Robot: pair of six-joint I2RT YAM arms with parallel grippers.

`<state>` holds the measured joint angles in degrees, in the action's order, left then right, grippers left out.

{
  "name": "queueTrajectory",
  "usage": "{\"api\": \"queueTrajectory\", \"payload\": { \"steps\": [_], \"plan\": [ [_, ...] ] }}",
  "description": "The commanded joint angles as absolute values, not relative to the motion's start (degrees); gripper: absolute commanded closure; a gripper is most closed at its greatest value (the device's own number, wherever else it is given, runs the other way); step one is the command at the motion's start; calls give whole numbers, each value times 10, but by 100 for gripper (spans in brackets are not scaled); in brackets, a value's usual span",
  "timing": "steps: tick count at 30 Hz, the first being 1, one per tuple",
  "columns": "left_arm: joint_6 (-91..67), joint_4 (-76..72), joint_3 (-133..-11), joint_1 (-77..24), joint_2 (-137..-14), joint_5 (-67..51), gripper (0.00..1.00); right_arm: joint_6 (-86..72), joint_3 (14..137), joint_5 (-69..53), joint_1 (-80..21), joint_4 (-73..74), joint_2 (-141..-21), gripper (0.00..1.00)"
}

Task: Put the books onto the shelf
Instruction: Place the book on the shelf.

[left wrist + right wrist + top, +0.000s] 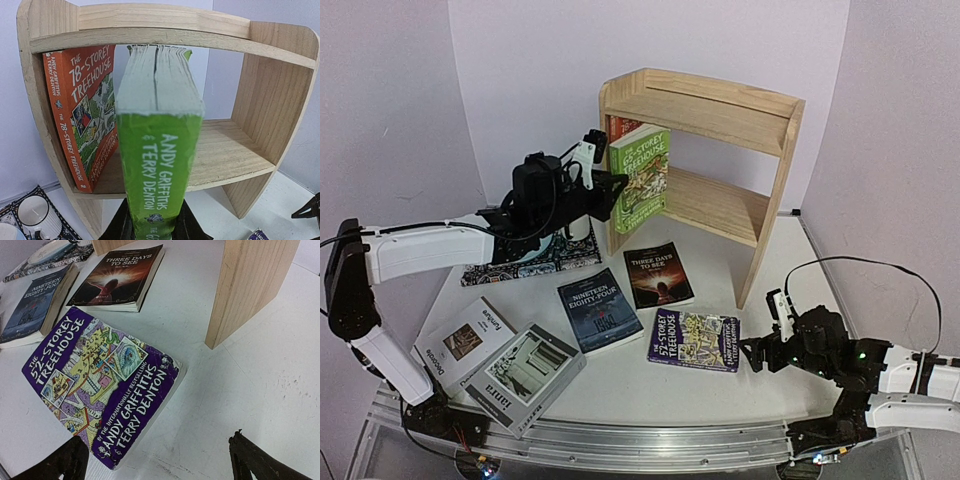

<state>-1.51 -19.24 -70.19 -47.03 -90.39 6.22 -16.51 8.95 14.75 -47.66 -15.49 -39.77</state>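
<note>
My left gripper [610,195] [154,227] is shut on a green Treehouse book [640,180] [157,150], held upright by its spine in front of the pine shelf's [720,110] lower tier. An orange Treehouse book [82,115] leans inside that tier at the left. On the table lie the black "Three Days to See" [658,275], the blue "Nineteen Eighty-Four" [599,309], a purple Treehouse book [695,340] [100,385], the white "Decorate" [465,343] and the grey "ianra" [525,375]. My right gripper [752,352] [155,460] hangs open just right of the purple book, holding nothing.
A patterned placemat [535,260] with a plate and a mug [32,212] lies left of the shelf, under my left arm. The shelf's right side panel [250,290] stands on the table beyond the purple book. Walls close in behind and on both sides.
</note>
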Motion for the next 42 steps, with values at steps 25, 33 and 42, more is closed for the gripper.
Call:
{"api": "queueTrajectory", "payload": {
  "steps": [25, 33, 42],
  "plan": [
    [6, -250, -826, -426, -967, 42, 100, -163, 106, 150, -479, -165, -396, 2],
    [-14, -249, -865, -407, -1002, 10, 100, -163, 106, 151, -479, -165, -397, 2],
    [-7, -247, -916, -396, -1045, 2, 100, -163, 106, 149, -479, -165, -396, 2]
  ]
}}
